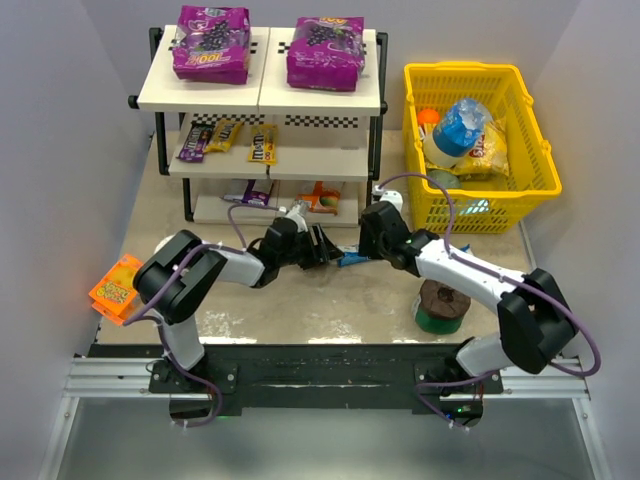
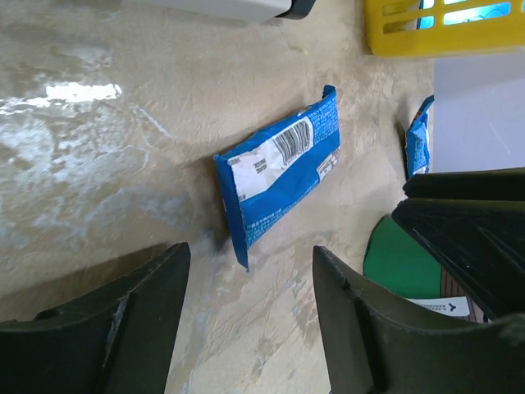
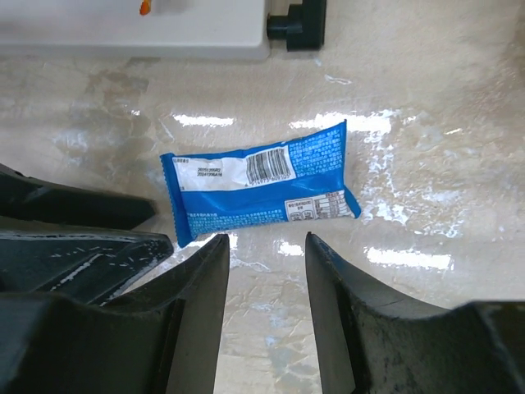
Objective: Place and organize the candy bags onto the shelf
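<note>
A blue candy bag (image 1: 351,260) lies flat on the table in front of the shelf (image 1: 262,80), barcode side up. My left gripper (image 1: 325,250) comes at it from the left and my right gripper (image 1: 363,248) from the right. In the left wrist view the blue bag (image 2: 279,176) sits just beyond my open left gripper (image 2: 250,253). In the right wrist view the bag (image 3: 258,185) lies just past my open right gripper (image 3: 267,238). Nothing is between either pair of fingers. Two large purple bags (image 1: 212,42) (image 1: 325,50) rest on the top tier, and smaller bags (image 1: 222,135) lie on the lower tiers.
A yellow basket (image 1: 478,72) with a bottle and a yellow bag stands right of the shelf. A green roll (image 1: 442,305) sits beside the right arm. A flat orange box (image 1: 117,288) lies at the table's left edge. The left gripper's fingers (image 3: 74,246) show in the right wrist view.
</note>
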{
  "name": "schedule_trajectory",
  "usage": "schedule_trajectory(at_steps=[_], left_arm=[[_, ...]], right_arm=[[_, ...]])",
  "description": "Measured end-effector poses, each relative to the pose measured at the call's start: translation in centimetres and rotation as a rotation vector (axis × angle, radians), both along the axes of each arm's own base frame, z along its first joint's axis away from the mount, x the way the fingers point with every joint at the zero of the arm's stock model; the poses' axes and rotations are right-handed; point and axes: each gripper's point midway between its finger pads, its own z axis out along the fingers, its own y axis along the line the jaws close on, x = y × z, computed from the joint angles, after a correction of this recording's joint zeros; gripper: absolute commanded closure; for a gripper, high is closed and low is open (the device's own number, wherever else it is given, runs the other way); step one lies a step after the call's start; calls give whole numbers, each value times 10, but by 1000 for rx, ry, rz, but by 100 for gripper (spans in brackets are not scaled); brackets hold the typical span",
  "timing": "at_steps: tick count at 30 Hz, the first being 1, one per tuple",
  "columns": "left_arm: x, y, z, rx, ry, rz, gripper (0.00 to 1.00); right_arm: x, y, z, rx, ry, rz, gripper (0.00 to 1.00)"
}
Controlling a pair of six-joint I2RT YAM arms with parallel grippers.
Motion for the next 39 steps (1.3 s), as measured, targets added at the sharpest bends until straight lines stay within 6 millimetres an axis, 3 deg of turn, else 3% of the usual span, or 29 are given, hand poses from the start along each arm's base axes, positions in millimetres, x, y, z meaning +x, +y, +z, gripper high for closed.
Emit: schedule_trajectory(at_steps=[6,18,24,26,28,30,33,35,39], left_arm=[[7,-12,-5,15,-3,9,48],[18,-20,-15,13,28,74,60],[20,-22,-21,25,36,86,79],[20,-22,-21,25,36,87,89],[20,-23,-21,23,36,88,100],[19,-23,-21,24,37,86,100],[18,-23,-20,29,36,87,100],[16,-22,-17,34,41,91,100],[7,-16,6,21,35,108,100]], right_arm=[[-1,-1,-10,-18,22,-5,67],[7,-4,-68,-73,125,-24,74],[11,-4,-70,-65,122,-29,74],[11,-4,-70,-64,121,-30,72],[11,-4,-67,-60,116,-30,69],[11,-4,-62,-55,111,-29,60],[9,-5,-49,-37,97,-33,38],[7,-6,-32,-12,70,-35,29],[-1,-9,25,78,-33,-22,25]])
